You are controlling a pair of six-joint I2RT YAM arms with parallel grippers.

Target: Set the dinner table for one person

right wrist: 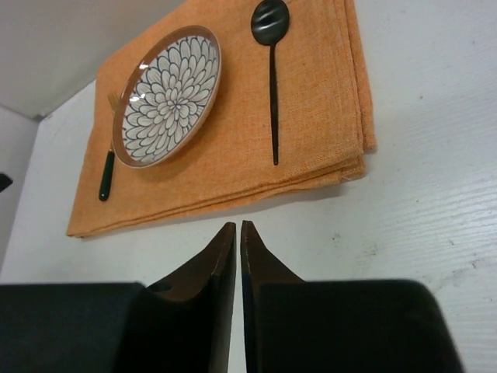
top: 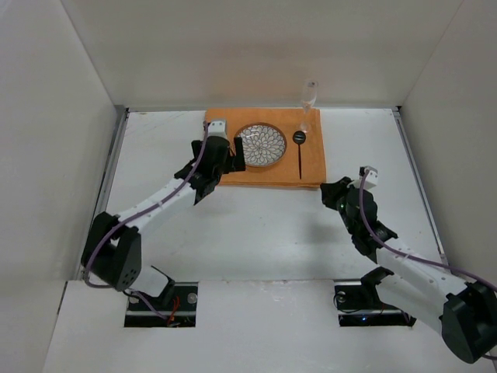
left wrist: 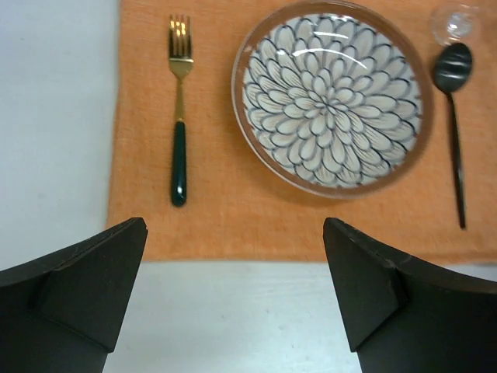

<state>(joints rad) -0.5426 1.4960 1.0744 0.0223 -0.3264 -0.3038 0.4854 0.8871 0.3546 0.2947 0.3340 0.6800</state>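
Now, table (top: 256, 233): white, beneath both arms, orange placemat (top: 311, 167) at far edge.
Placemat: fork (left wrist: 179, 140), plate (left wrist: 332, 97), spoon (left wrist: 454, 116) left to right.
Left gripper (left wrist: 234, 225): fingers apart, empty.
Right gripper (right wrist: 238, 225): fingers together, empty.

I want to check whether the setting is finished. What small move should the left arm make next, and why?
Probably pull back toward its base: the left gripper is open and empty, and fork, plate, spoon and glass already sit on the placemat.
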